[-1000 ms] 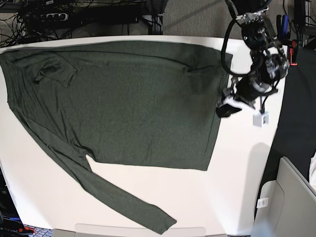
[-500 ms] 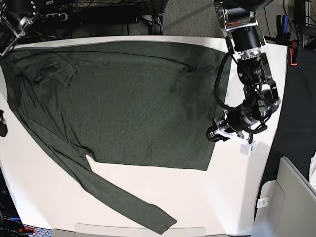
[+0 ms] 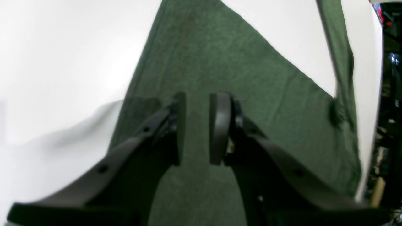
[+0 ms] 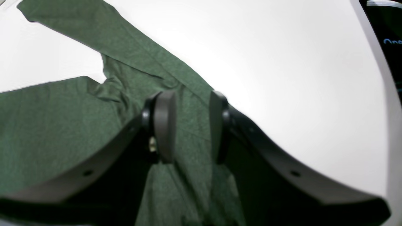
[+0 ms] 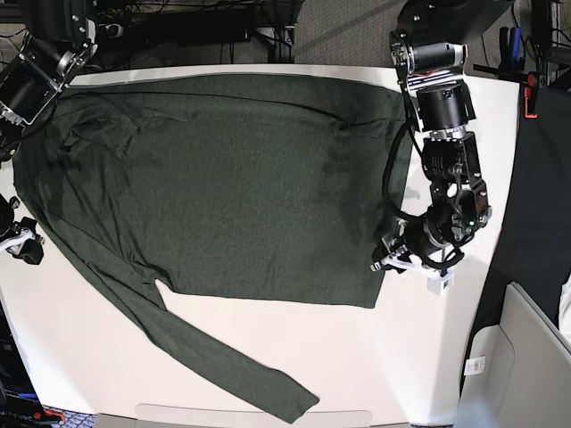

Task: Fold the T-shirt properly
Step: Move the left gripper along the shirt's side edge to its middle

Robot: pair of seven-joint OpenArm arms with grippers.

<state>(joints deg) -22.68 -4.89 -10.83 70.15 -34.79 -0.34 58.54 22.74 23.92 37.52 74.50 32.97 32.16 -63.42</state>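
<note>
Shirt (image 5: 232, 178) flat on white table (image 5: 428, 357).
Cables, gear behind; both grippers, left (image 3: 197, 128) and right (image 4: 191, 125), part open, empty.

Shirt (image 5: 223, 187) flat on table (image 5: 446, 357)

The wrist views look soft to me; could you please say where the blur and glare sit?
Left wrist view: the left hand and shirt are soft, and the white table is washed out. Right wrist view: the right hand edges blur and glare bleaches the table. Base view: sharp, evenly lit.
</note>
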